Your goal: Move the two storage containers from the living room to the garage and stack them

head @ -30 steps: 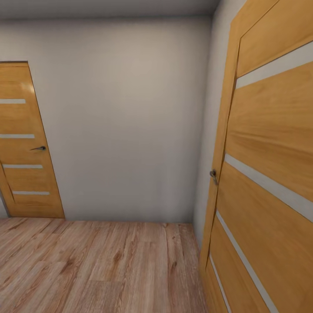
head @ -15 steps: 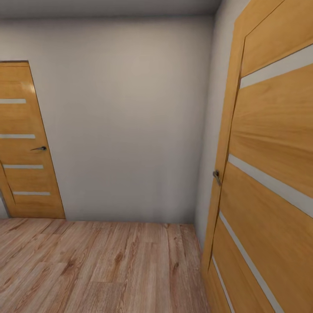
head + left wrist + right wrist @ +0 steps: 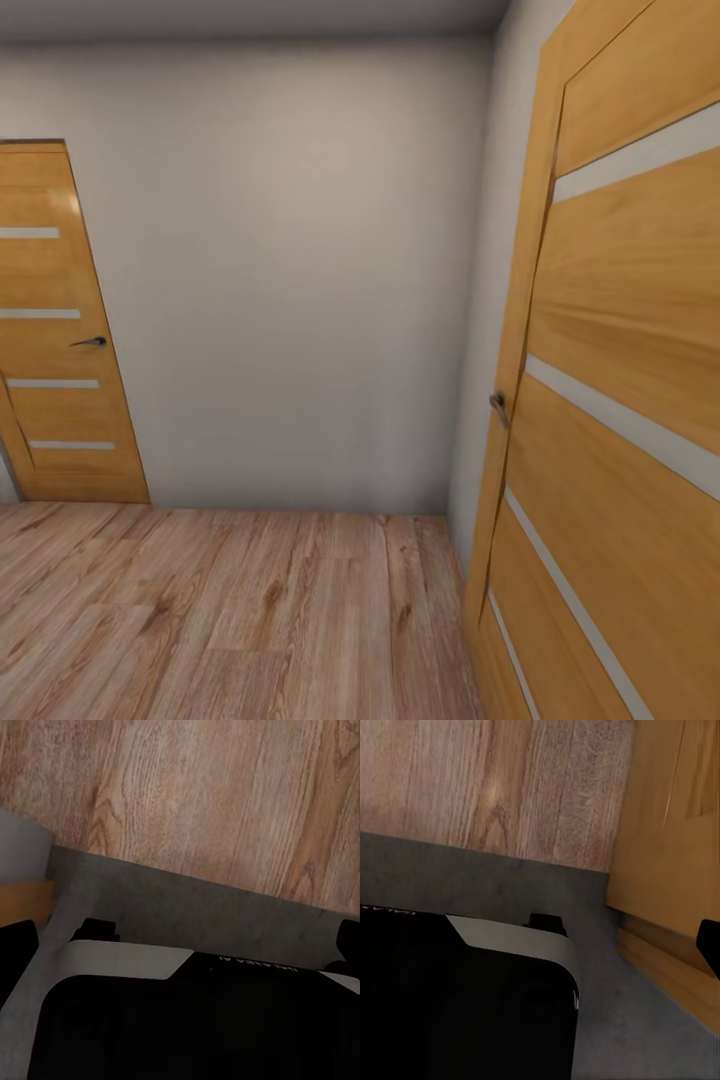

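The two storage containers are out of view. In the left wrist view my left gripper (image 3: 180, 941) hangs over my own dark base (image 3: 187, 1020). A dark fingertip (image 3: 15, 945) shows at one edge of that view and another at the opposite edge, wide apart with nothing between them. The right wrist view has one dark fingertip (image 3: 709, 941) of my right gripper (image 3: 540, 941) at its edge, beside a wooden door panel (image 3: 667, 847), and it holds nothing.
A bare grey wall (image 3: 290, 280) closes a small room with a light wood-plank floor (image 3: 230, 610). A wooden panel door (image 3: 60, 330) stands at the far left. Another door (image 3: 620, 400) with a handle (image 3: 497, 405) is close on my right. A rough grey strip (image 3: 187, 904) borders the planks under my base.
The head view shifted very slightly a second ago, the near door sliding a little to the right. It has held still since, and nothing in the room has moved.
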Motion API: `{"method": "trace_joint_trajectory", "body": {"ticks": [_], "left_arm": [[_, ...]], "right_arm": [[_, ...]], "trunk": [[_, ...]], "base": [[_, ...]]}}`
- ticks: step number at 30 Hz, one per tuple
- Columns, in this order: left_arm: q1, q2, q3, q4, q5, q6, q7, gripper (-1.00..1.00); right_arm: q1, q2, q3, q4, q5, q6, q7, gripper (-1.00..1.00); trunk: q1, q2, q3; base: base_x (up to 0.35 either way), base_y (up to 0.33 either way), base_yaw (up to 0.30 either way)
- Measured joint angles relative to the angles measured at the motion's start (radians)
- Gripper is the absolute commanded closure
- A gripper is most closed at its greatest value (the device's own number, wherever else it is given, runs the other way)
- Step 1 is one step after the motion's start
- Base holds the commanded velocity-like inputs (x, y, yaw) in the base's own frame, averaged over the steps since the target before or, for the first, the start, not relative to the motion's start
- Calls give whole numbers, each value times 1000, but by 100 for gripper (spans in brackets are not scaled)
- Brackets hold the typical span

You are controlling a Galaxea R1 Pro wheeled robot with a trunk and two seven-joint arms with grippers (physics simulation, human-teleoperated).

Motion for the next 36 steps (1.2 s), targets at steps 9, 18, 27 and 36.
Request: {"method": "trace_joint_trajectory", "body": {"ticks": [9,18,27,36], "left_arm": [[0,2,0,0,1,1,0,-100],[0,3,0,0,3,3,0,-100],[0,3,0,0,3,3,0,-100],[0,3,0,0,3,4,0,-100]], "right_arm": [[0,0,1,0,0,0,-1,-100],[0,3,-3,0,-1,-1,-7,-100],[0,4,-5,0,-1,2,-7,-100],[0,5,-6,0,-3,2,-7,-100]], "trunk": [[0,0,0],[0,0,0],[0,0,0],[0,0,0]], "base": [[213,0,0],[316,0,0],[320,0,0],[320,0,0]]}}
